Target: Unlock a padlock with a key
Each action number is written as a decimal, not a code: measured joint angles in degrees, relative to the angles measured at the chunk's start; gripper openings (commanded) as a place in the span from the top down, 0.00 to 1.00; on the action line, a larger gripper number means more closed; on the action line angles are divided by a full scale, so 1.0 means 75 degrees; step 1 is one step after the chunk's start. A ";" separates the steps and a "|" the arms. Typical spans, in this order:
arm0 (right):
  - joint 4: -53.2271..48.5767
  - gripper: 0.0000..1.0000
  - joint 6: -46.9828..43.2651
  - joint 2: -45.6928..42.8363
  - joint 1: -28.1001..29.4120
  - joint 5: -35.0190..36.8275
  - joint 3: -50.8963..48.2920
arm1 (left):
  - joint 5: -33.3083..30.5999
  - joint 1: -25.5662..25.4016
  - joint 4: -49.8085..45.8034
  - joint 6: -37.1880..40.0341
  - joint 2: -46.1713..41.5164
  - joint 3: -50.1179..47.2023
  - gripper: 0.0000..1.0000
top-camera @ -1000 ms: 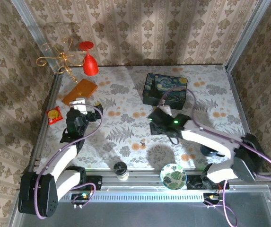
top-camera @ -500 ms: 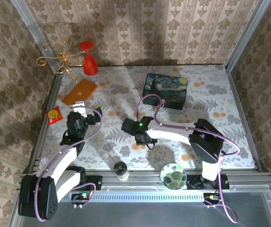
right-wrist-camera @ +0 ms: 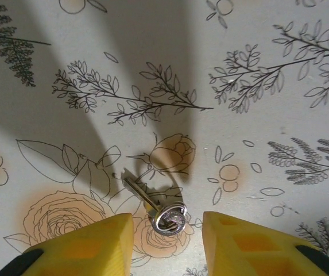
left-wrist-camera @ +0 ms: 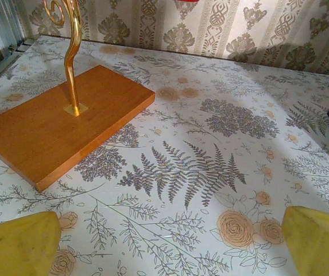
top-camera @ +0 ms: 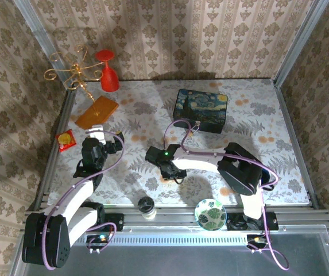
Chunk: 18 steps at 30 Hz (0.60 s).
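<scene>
Now right pincer point(right-wrist-camera: 168, 233) straddles key point(right-wrist-camera: 153, 204): ring end sits between yellow fingers point(right-wrist-camera: 95, 244), blade points ahead and left, flat on table point(right-wrist-camera: 279, 69). Jaws apart, narrow gap each side, neither touching metal. Judgement: step in hand is key pickup. Centre on ring, stay low, pinch squarely, else thin key may skid or flip. Left pincer point(left-wrist-camera: 167, 244) spread wide, nothing between; wooden base point(left-wrist-camera: 61, 126) ahead-left of it. Right wrist view gives key detail. Top view gives arm layout; key too small to tell there.
</scene>
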 measured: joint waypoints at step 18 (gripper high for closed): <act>0.0242 0.73 0.0224 -0.0242 -0.0038 -0.0079 -0.0501 | 0.0006 0.0000 0.0017 -0.0006 0.0192 0.0000 0.00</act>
